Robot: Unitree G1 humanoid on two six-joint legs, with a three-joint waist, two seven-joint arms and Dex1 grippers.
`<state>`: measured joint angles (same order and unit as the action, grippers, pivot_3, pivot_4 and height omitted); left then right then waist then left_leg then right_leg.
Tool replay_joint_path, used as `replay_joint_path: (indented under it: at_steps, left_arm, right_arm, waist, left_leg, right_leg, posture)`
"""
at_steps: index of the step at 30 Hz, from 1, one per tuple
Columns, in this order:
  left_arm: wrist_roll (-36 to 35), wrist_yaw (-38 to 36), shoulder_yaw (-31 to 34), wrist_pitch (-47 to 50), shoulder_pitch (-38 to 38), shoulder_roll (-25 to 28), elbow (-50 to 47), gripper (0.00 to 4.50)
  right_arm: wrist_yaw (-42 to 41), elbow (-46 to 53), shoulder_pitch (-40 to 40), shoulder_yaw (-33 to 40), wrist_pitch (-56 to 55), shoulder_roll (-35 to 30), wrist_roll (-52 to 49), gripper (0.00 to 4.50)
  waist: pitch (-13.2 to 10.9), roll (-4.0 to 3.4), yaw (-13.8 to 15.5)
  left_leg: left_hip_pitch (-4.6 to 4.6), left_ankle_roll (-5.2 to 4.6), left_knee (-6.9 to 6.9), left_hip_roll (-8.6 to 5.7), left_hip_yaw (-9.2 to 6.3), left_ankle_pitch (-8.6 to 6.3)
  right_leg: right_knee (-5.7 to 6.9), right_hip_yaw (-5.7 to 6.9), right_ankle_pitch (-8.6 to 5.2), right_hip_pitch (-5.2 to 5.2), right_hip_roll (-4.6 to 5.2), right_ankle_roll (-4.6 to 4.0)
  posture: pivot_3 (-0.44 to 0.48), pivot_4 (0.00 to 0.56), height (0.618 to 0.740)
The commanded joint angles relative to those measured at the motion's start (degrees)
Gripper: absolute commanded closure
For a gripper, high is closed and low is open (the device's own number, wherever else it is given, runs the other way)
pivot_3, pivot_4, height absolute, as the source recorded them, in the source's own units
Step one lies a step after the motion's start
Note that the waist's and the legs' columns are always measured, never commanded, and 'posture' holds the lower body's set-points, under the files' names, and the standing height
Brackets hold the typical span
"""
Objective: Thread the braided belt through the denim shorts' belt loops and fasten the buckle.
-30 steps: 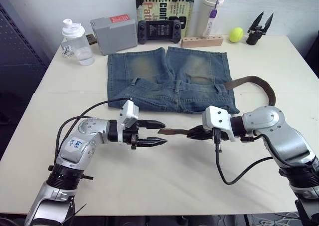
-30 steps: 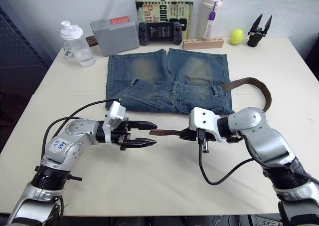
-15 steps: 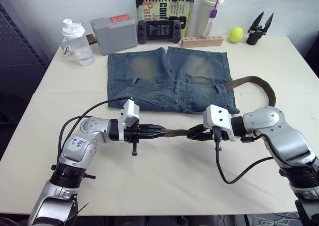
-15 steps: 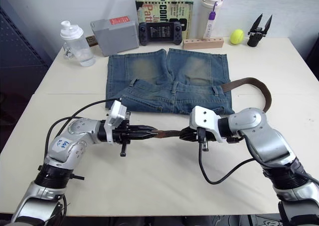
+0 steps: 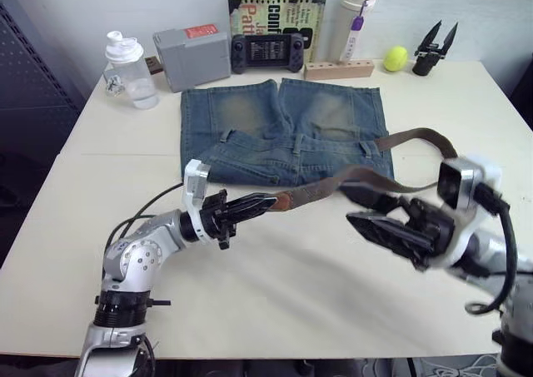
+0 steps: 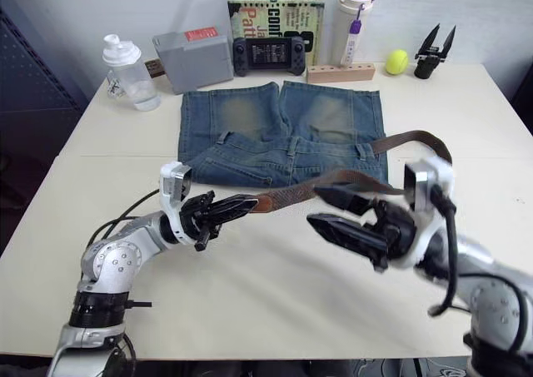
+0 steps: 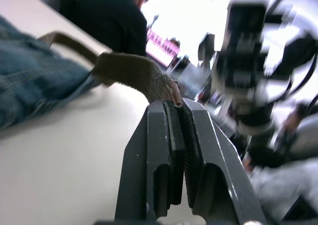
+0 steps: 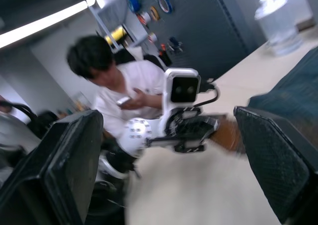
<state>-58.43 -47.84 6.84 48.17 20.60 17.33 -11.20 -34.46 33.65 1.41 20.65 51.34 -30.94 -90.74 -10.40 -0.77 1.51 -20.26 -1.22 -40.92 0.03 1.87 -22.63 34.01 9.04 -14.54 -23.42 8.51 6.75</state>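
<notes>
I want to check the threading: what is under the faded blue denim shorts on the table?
Only the pale tabletop shows around the faded blue denim shorts. The dark-brown braided belt emerges at their right waist edge; what lies beneath the fabric stays covered.

Left gripper [image 5: 265, 200] closed on braided belt [image 5: 333, 181] tan tip, lifted it off table. Right gripper [image 5: 366, 210] released belt, jaws wide, withdrawn toward 4 o'clock.

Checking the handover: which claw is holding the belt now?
The left claw, shut on the braided belt's tan end; the right claw is open and clear of it.
</notes>
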Motion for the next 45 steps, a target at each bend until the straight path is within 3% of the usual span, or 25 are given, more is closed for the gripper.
replay_joint_path:
  at_steps: [1, 5, 9, 22, 25, 29, 33, 39, 40, 45]
  left_arm:
    - [-7.81, 5.26, 3.08, 2.66, -1.12, -1.49, -4.60, 4.50]
    - [-10.20, 8.68, 2.85, 3.37, -2.04, -2.08, -7.30, 4.50]
    - [-10.53, 10.78, 2.16, 3.20, -2.52, -2.01, -7.97, 4.50]
    - [-10.69, 11.41, 1.19, 2.99, -2.04, -0.84, -8.04, 4.50]
    - [-10.80, 11.24, 1.19, 3.00, -1.84, -0.53, -7.73, 4.50]
    - [-10.50, 11.03, 0.90, 3.01, -1.76, -0.19, -7.75, 4.50]
    - [-10.22, 11.11, 0.72, 2.94, -1.76, 0.03, -7.83, 4.50]
    - [-6.40, 10.47, -0.79, 1.52, -1.94, 1.62, -7.96, 4.50]
    - [-5.76, 10.64, -0.88, 1.17, -1.67, 1.76, -7.38, 3.69]
    - [9.30, 5.28, -6.08, -8.46, 1.37, 6.62, -3.16, 1.70]
  right_arm:
    - [10.16, 1.35, -2.44, -4.78, -4.19, 5.41, -3.01, 0.02]
    - [17.36, -1.30, -2.01, -11.59, -6.78, 12.30, 2.38, 0.02]
    - [18.40, -1.89, -0.53, -11.23, -11.52, 17.20, 0.20, 0.02]
    - [18.81, -4.22, 2.39, -11.63, -14.84, 18.21, -0.74, 0.02]
    - [19.27, -5.23, 3.56, -11.23, -15.44, 18.79, -0.91, 0.81]
    - [19.51, -5.72, 4.33, -11.34, -15.55, 18.75, -0.90, 2.78]
    - [19.79, -5.83, 4.48, -11.41, -15.63, 18.93, -1.43, 4.48]
    - [20.33, -5.30, 3.83, -10.85, -16.40, 19.34, -2.14, 4.48]
    - [20.47, -5.26, 3.67, -10.51, -16.73, 19.48, -2.31, 4.50]
    - [21.67, -6.26, 3.50, -6.12, -20.12, 20.20, -4.48, 4.50]
  waist:
    - [0.00, 0.00, -0.15]
    - [0.02, -0.05, -0.26]
    - [0.02, -0.04, 0.04]
    - [0.02, -0.05, -0.15]
    - [0.03, -0.06, -0.13]
    - [0.02, -0.06, -0.14]
    - [0.02, -0.06, -0.15]
    - [0.02, -0.06, -0.14]
    - [0.02, -0.06, -0.12]
    - [0.02, -0.07, 0.00]
  left_leg:
    - [0.07, -0.01, 0.01, -0.02, 0.01, -0.01]
    - [0.12, 0.00, 0.04, -0.08, 0.08, -0.01]
    - [0.06, -0.01, 0.01, -0.17, 0.10, -0.02]
    - [0.05, -0.02, 0.04, -0.14, 0.24, -0.02]
    - [0.05, -0.02, 0.04, -0.14, 0.24, -0.02]
    - [0.05, -0.02, 0.04, -0.15, 0.25, -0.02]
    - [0.05, -0.02, 0.04, -0.14, 0.26, -0.02]
    - [0.05, -0.02, 0.05, -0.14, 0.26, -0.02]
    - [0.05, -0.02, 0.05, -0.14, 0.26, -0.02]
    - [0.03, -0.02, 0.06, -0.16, 0.41, -0.02]
  right_leg:
    - [0.02, -0.06, 0.00, 0.03, 0.00, 0.00]
    - [0.09, -0.19, 0.00, -0.09, -0.07, 0.00]
    - [0.02, -0.18, 0.00, -0.07, -0.06, 0.00]
    - [0.01, -0.19, 0.00, -0.08, -0.10, 0.00]
    - [0.01, -0.19, 0.00, -0.08, -0.11, 0.00]
    - [0.01, -0.19, 0.00, -0.08, -0.10, 0.00]
    - [0.00, -0.19, 0.00, -0.08, -0.10, 0.00]
    - [0.00, -0.19, 0.00, -0.08, -0.10, 0.00]
    - [0.00, -0.19, 0.00, -0.08, -0.10, 0.00]
    - [-0.01, -0.16, 0.00, -0.08, -0.11, 0.00]
  posture:
    - [0.000, 0.150, 0.726]
    - [0.000, 0.150, 0.726]
    - [0.000, 0.150, 0.726]
    - [0.000, 0.150, 0.726]
    - [0.000, 0.150, 0.726]
    - [0.000, 0.150, 0.726]
    - [0.000, 0.150, 0.726]
    - [0.000, 0.150, 0.726]
    - [0.000, 0.150, 0.726]
    - [0.000, 0.150, 0.726]
